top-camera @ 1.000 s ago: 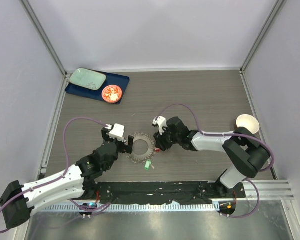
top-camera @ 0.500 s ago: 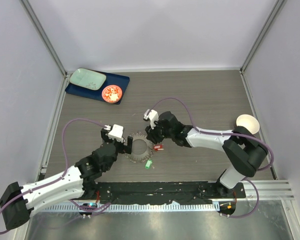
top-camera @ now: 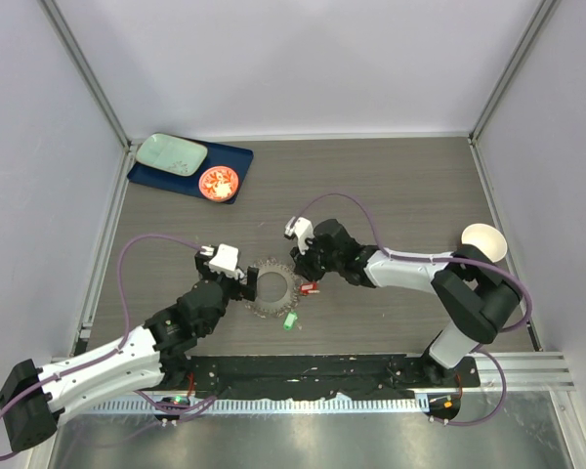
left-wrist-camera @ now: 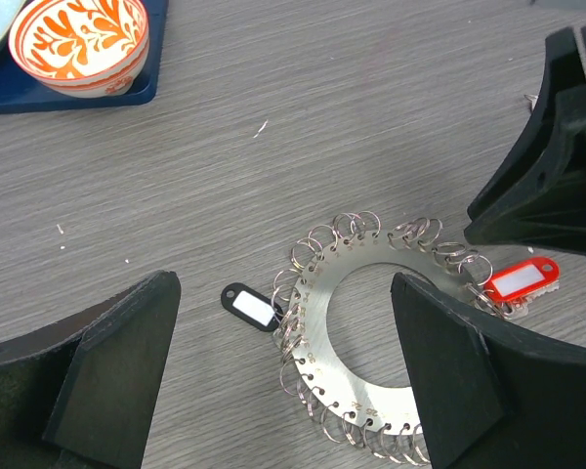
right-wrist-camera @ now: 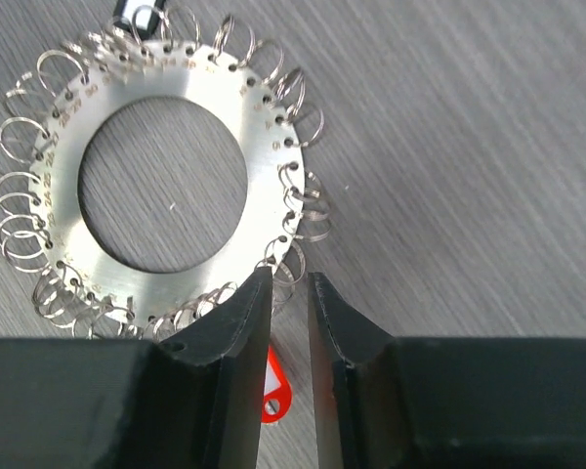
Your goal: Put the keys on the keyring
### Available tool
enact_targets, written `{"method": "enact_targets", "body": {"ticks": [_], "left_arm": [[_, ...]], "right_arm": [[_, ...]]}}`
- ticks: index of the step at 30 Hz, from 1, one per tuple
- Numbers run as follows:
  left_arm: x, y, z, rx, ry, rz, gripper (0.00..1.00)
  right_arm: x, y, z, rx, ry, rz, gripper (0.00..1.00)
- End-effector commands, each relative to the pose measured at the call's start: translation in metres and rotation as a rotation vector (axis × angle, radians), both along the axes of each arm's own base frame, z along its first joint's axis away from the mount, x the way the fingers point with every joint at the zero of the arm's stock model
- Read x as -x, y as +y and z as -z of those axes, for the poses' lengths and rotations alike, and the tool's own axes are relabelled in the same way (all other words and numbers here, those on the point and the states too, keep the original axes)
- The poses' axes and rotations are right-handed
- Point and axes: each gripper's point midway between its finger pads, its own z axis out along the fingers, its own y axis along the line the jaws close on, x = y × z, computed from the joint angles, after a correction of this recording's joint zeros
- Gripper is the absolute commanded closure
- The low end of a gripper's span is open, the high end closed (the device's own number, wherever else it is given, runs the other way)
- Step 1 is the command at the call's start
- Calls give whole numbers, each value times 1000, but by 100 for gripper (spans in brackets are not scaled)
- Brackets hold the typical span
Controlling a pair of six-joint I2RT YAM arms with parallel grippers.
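The keyring is a flat metal disc fringed with small split rings, lying mid-table; it also shows in both wrist views. A red-tagged key lies at its right edge. A black-tagged key sits against its left edge, touching a split ring. A green key lies loose just in front. My right gripper hovers over the ring's right rim, jaws a narrow gap apart with nothing between them. My left gripper is wide open, held well above the table at the ring's left side.
An orange patterned bowl and a pale green plate rest on a blue tray at the back left. A white cup stands at the right. Metal frame posts line both side edges.
My right gripper moved left and up over the ring's rim, uncovering the red-tagged key, and its jaws narrowed. The left arm barely shifted and stayed wide open.
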Motion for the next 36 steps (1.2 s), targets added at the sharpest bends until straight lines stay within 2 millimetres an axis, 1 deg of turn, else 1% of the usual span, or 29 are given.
{"method": "enact_targets", "body": {"ticks": [1,7,8,10,11,14,16,17,18,19,20,22,23,24,25,27,29,30,31,32,34,36], "left_arm": [[-4,-1,-14,49,-37,-11,6],[-4,-3,-14,47,-34,-6,6],[-4,-3,-12,43,-33,-6,6],[-4,-2,-12,39,-30,-7,6],[-4,-3,-12,41,-30,-6,6],[-4,-3,-12,39,-30,-6,6],[-4,-3,-12,41,-29,-5,6],[-4,-3,-11,38,-29,-4,6],[-4,-3,-11,38,-29,-4,6],[-4,-3,-12,41,-29,-3,6],[-4,-3,-13,42,-32,-4,6],[-3,-4,-13,45,-31,-2,6],[-3,-3,-13,48,-33,-2,6],[-3,-3,-13,49,-33,-2,6],[-3,-3,-13,47,-33,-3,6],[-3,-1,-15,56,-40,-8,6],[-2,2,-19,72,-53,-17,6],[-2,3,-20,81,-58,-20,6],[-1,5,-20,87,-62,-22,6],[0,7,-25,105,-76,-29,6],[1,11,-24,117,-85,-36,6],[2,15,-32,153,-112,-46,6]], "right_arm": [[11,0,12,-9,62,-5,73],[19,-3,19,3,101,-18,73],[25,0,19,-7,123,-42,74],[30,2,22,-11,156,-51,76],[36,5,21,-22,181,-81,77],[53,9,23,-9,222,-127,77],[63,14,19,-4,226,-169,77],[68,14,17,1,236,-184,77],[69,18,10,-16,232,-205,77],[74,15,9,-3,243,-212,77],[72,15,2,-7,219,-218,77],[59,11,-7,6,145,-180,75],[51,10,-11,12,100,-172,74],[40,8,-18,23,41,-137,74],[34,7,-22,26,13,-128,74],[22,10,-29,31,-41,-129,74],[8,20,-41,2,-110,-133,73],[5,23,-35,25,-117,-150,73],[3,25,-34,33,-122,-163,73],[-1,30,-38,33,-131,-173,73],[-4,35,-30,55,-133,-206,71],[-8,40,-29,63,-137,-221,71]]}}
